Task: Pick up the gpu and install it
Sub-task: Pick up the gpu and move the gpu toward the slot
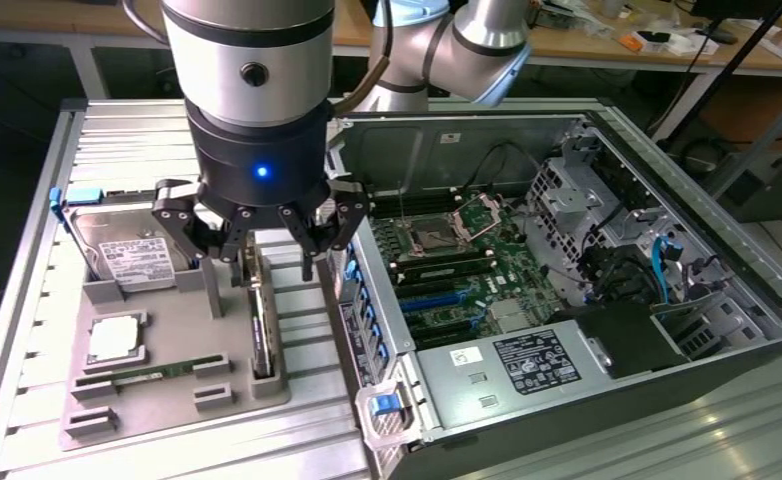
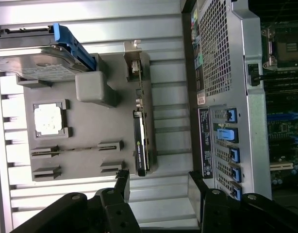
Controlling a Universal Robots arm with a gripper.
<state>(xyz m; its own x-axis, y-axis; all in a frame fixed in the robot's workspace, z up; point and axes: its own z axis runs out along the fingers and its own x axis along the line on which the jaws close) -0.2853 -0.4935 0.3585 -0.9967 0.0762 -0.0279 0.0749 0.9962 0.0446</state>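
In your exterior view's lower left, the gray holder tray (image 1: 198, 330) carries the gpu (image 1: 266, 325), standing on edge in its slot. Just above its far end, your gripper (image 1: 268, 268) hangs with fingers spread apart, holding nothing. Rightward sits the open computer case (image 1: 431, 150).

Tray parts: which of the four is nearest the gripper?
The gpu, standing on edge beneath the gripper; the hard drive, CPU and RAM stick sit farther away.

This looks like a robotics lab. An industrial robot arm (image 1: 251, 60) hangs over a ribbed aluminium worktop (image 1: 111, 130) that carries an open computer case (image 1: 445, 140) and a grey parts fixture (image 1: 178, 400). Cluttered wooden benches (image 1: 578, 45) stand behind.
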